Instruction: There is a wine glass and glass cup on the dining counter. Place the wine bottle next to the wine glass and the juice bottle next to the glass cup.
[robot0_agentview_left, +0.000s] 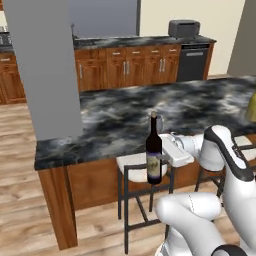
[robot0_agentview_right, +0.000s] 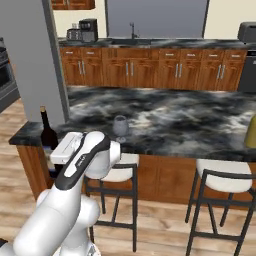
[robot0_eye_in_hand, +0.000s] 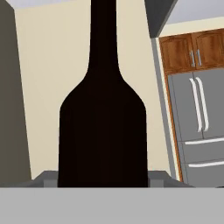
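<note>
Our count of the kitchen
We see 1 wine bottle (robot0_agentview_left: 154, 155), 1 wine glass (robot0_agentview_right: 120, 127), 1 juice bottle (robot0_agentview_right: 250, 131), 2 stools (robot0_agentview_right: 220, 181), 1 dining counter (robot0_agentview_left: 115, 120) and 1 fridge (robot0_eye_in_hand: 199, 127).

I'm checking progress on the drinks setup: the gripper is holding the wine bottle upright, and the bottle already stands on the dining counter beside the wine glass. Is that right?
Not quite. The gripper does hold the wine bottle upright, but the bottle is not on the dining counter yet: the left base view shows it held in the air in front of the counter's edge, above a stool. The wine glass stands on the counter.
</note>
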